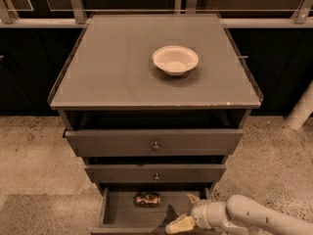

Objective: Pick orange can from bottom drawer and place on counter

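The orange can (147, 199) lies on its side on the grey floor of the open bottom drawer (120, 212), near the drawer's back middle. My gripper (186, 212) comes in from the lower right on a white arm and hangs over the drawer's right front part, to the right of the can and a little nearer the front, apart from it. Its cream fingers (179, 225) are spread and hold nothing. The counter (112, 72) is the wide grey top of the cabinet above.
A cream-white bowl (175, 59) stands on the counter right of centre. The two upper drawers (155, 142) with small knobs are pulled out slightly above the bottom drawer. Speckled floor surrounds the cabinet; a white post (302, 106) stands at right.
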You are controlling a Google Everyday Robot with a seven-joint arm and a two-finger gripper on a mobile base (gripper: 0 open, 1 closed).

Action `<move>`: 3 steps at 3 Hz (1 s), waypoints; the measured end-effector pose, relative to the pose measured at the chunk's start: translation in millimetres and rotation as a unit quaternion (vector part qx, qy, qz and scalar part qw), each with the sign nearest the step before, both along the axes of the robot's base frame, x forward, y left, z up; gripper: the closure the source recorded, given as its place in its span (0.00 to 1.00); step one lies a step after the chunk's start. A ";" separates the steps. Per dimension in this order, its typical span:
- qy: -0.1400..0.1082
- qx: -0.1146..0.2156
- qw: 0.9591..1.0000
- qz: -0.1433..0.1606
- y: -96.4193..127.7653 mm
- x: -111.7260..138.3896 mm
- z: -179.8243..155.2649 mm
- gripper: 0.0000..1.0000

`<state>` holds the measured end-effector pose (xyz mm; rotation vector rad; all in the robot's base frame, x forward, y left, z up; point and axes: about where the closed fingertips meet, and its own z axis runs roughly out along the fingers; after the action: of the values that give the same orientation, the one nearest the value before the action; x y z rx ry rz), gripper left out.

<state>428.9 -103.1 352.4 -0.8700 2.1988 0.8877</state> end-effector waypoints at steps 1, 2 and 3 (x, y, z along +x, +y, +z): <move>0.000 0.000 1.000 -0.003 0.7 -2.8 0.2 0.00; -0.003 -0.003 1.000 -0.017 11.9 -2.6 -24.1 0.00; -0.031 -0.002 0.999 -0.034 33.5 9.5 -55.2 0.00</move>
<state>438.4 -69.6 297.2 -0.8087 2.1647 0.8140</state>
